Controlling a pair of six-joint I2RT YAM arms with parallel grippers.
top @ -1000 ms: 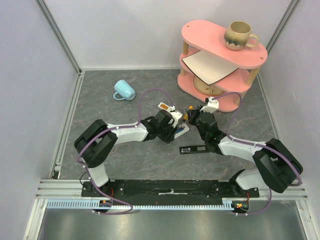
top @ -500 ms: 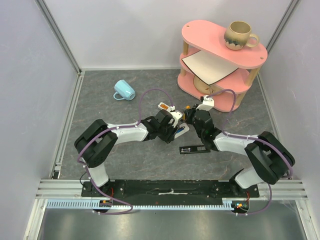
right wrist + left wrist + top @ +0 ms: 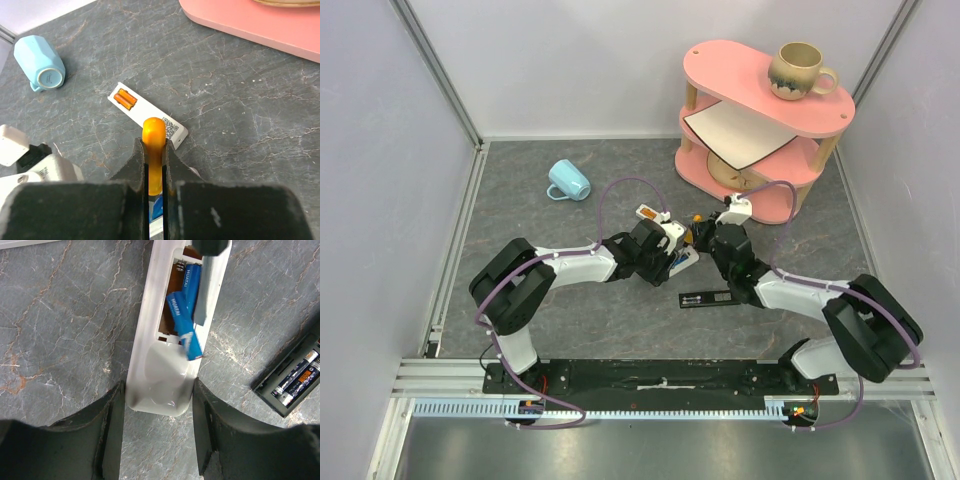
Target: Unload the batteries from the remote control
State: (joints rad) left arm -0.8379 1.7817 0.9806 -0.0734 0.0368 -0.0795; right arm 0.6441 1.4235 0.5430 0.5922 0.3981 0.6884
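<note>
A white remote (image 3: 150,355) lies back up with its battery bay open. Two blue batteries show in it: one (image 3: 190,281) lies flat, the other (image 3: 183,324) is tilted with its near end lifted over the bay's edge. My left gripper (image 3: 157,405) is shut on the remote's near end, one jaw on each side; it also shows in the top view (image 3: 672,258). My right gripper (image 3: 154,142) is shut on an orange-handled screwdriver (image 3: 153,131), whose grey shaft (image 3: 201,300) lies along the bay beside the batteries. The right gripper (image 3: 704,236) is just right of the left one.
A black remote (image 3: 292,380) with its bay open and cells inside lies right of the white one (image 3: 710,298). A second white remote (image 3: 147,116) holds orange batteries (image 3: 125,98). A blue mug (image 3: 568,181) lies back left. A pink shelf (image 3: 760,110) stands back right.
My right gripper swung a little towards the left gripper, then came back slightly to the right. The left arm has held still on the white remote.
</note>
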